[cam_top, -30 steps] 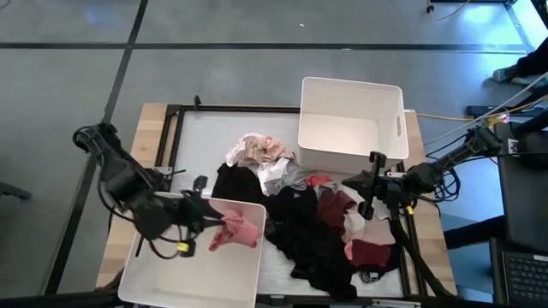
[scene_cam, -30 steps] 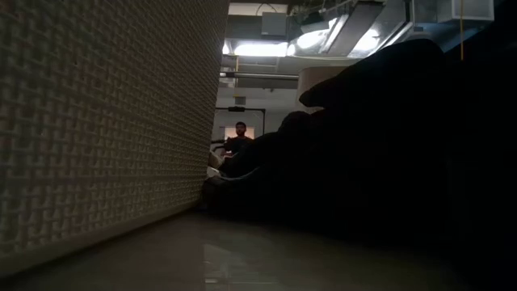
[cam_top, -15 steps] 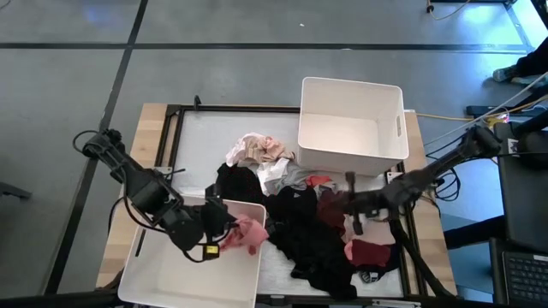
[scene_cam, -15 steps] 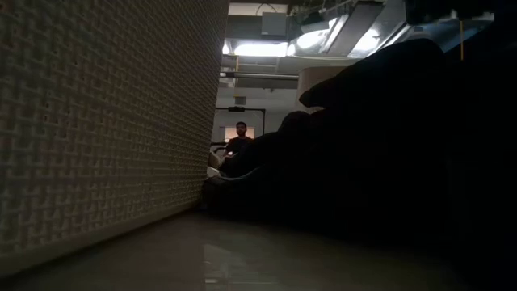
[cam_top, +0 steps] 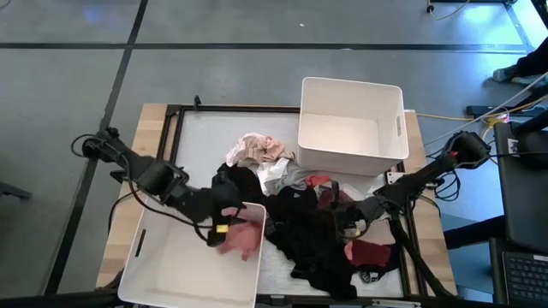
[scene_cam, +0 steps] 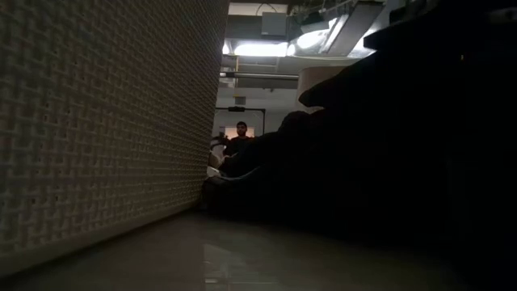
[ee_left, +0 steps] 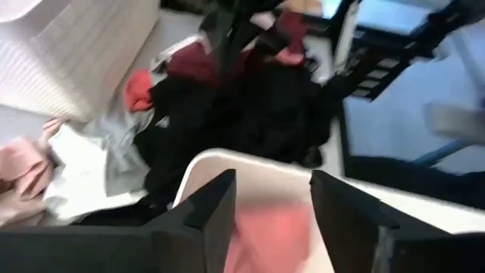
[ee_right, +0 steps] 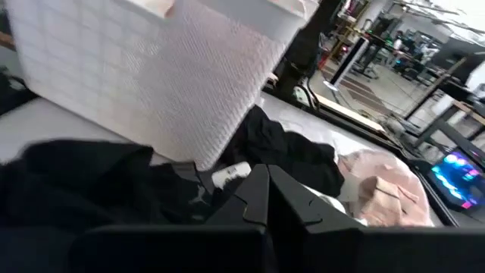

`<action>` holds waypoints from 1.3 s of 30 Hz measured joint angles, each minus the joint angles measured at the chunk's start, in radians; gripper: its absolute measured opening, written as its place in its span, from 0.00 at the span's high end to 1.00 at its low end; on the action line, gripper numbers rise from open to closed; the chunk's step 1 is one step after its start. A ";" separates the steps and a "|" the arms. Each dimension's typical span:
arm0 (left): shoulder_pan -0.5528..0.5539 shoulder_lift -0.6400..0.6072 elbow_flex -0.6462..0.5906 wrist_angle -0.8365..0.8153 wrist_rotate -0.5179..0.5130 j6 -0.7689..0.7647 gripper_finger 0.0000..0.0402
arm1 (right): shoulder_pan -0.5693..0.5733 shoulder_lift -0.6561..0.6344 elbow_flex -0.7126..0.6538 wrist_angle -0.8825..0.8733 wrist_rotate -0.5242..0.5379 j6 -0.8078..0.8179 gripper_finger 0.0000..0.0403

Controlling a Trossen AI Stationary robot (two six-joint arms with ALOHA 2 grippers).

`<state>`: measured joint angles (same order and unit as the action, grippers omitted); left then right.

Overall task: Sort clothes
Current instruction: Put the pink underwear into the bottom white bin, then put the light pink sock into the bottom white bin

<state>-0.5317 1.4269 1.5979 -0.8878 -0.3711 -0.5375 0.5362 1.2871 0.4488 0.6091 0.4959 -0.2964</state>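
The clothes lie in a pile (cam_top: 300, 231) on the table between two white bins, mostly black, with maroon, red, grey and beige pieces. My left gripper (cam_top: 228, 217) is open above the far right corner of the near left bin (cam_top: 154, 265). A pink garment (cam_top: 243, 240) sits inside that corner, below and between the open fingers (ee_left: 269, 235). My right gripper (cam_top: 336, 216) is shut, low over the black clothes at the pile's right side (ee_right: 261, 178). My right gripper has its shut fingers (ee_right: 284, 201) almost level and pointing toward the table's left, down at the black cloth (ee_right: 114, 189) of the pile. I cannot tell whether they touch it.
The far right bin (cam_top: 351, 128) stands close behind the pile, and the near left bin's wall is just beyond my right gripper. In the low view the near bin's wall (scene_cam: 97, 121) fills the left side and dark clothes (scene_cam: 363, 162) the right. A person (scene_cam: 241, 137) stands far off.
My left gripper has carried the pink garment toward the table's right, over the near bin's far corner, and let it go. The garment has dropped into the bin. My right gripper, still shut, has come down and toward the table's left over the pile, rolling as it went.
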 joint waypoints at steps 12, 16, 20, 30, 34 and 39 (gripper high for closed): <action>0.276 0.014 0.087 -0.029 -0.208 0.235 0.55 | -0.003 0.005 0.000 -0.009 0.019 -0.023 0.99; 0.396 0.061 0.087 -0.022 -0.211 0.288 0.55 | -0.027 0.005 0.000 -0.013 0.002 -0.019 0.99; 0.494 0.127 0.087 -0.012 -0.210 0.292 0.55 | -0.063 0.005 0.000 -0.036 -0.036 0.009 0.99; 0.618 0.338 0.086 -0.015 -0.112 0.304 0.55 | -0.092 0.005 -0.001 -0.053 -0.044 0.031 0.99; 0.641 0.410 0.086 -0.018 -0.065 0.285 0.55 | -0.092 0.005 -0.001 -0.058 -0.044 0.031 0.99; 0.637 0.465 0.086 -0.019 -0.058 0.275 0.55 | -0.092 0.005 -0.001 -0.060 -0.044 0.031 0.99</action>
<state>0.1051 1.8921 1.6840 -0.9071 -0.4290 -0.2623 0.4442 1.2922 0.4480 0.5488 0.4519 -0.2654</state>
